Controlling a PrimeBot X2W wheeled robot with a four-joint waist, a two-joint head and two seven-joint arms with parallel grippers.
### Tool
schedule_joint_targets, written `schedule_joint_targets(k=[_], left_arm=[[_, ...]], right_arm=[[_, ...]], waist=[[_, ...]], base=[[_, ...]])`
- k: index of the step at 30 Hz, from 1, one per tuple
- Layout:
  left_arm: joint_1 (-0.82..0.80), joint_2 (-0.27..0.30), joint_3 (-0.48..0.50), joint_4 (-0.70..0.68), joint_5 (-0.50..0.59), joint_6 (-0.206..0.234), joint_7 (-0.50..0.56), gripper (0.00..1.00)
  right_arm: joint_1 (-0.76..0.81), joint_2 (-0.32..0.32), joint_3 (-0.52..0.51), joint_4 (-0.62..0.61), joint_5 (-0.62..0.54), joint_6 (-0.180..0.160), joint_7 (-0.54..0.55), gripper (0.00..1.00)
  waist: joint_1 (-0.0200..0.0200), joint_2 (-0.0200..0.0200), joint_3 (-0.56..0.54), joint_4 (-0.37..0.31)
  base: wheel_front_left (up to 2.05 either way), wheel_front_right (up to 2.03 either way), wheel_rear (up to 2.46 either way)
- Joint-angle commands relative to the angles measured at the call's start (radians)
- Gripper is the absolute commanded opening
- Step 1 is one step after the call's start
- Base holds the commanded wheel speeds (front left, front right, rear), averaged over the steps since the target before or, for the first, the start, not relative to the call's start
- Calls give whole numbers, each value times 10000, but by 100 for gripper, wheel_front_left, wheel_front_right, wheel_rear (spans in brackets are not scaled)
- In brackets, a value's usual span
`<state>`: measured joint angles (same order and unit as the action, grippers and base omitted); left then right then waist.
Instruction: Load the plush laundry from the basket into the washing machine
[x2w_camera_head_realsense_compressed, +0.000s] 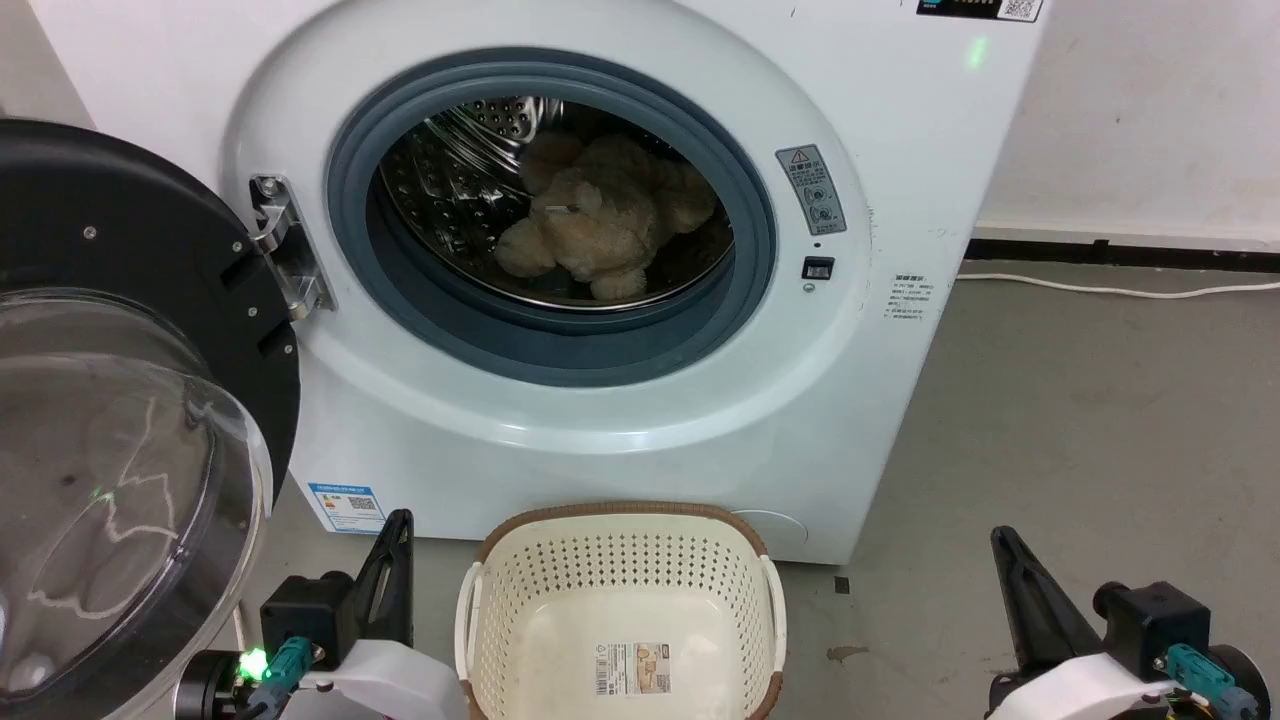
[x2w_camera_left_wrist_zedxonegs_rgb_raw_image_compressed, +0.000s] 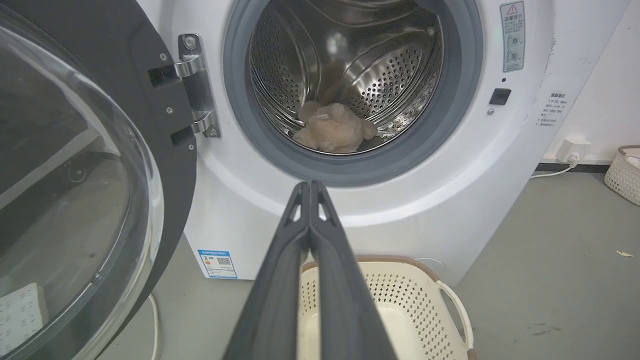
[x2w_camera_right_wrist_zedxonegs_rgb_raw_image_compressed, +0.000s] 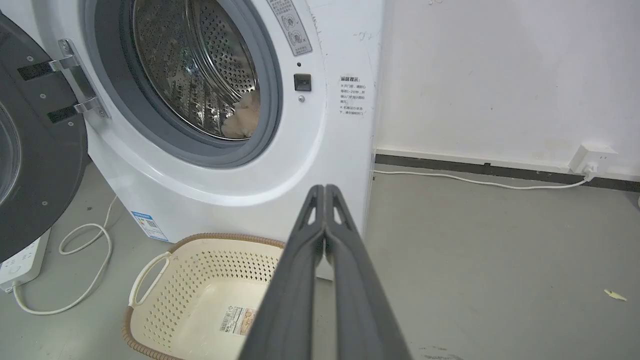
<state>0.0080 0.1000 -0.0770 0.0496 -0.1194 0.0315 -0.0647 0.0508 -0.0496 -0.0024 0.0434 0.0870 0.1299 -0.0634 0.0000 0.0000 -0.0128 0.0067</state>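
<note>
left gripper (x2w_camera_left_wrist_zedxonegs_rgb_raw_image_compressed: 310, 187), right gripper (x2w_camera_right_wrist_zedxonegs_rgb_raw_image_compressed: 325, 189): long dark grey tapered fingers (x2w_camera_left_wrist_zedxonegs_rgb_raw_image_compressed: 280, 280), slotted near tips. black wrist block (x2w_camera_head_realsense_compressed: 305, 608), white shell (x2w_camera_head_realsense_compressed: 395, 680), teal connector (x2w_camera_head_realsense_compressed: 1190, 668) noted; green led (x2w_camera_head_realsense_compressed: 252, 662) lit.

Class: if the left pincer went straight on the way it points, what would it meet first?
The left pincer would probably hit the washing machine just under its opening, though depth is unclear.

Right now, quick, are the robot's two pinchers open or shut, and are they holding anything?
Left dark two-fingered gripper: closed, holding nothing.
Right dark two-fingered gripper: closed, holding nothing.
</note>
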Motion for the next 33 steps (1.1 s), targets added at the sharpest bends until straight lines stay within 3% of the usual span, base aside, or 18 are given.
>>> schedule_joint_targets(k=[1,33], left_arm=[[-55,-71,77,-82,92,-45,37,0],[-79,-474,731,-473,1132,-300,613,0]], right_arm=[[-152,-5,9,-84,-76,6,21,0],[-488,-6,23,-415,-825,8,600,0]], waist=[[0,0,2,-1],[0,0,121,-63]], base=[[0,0,0],[0,0,0]])
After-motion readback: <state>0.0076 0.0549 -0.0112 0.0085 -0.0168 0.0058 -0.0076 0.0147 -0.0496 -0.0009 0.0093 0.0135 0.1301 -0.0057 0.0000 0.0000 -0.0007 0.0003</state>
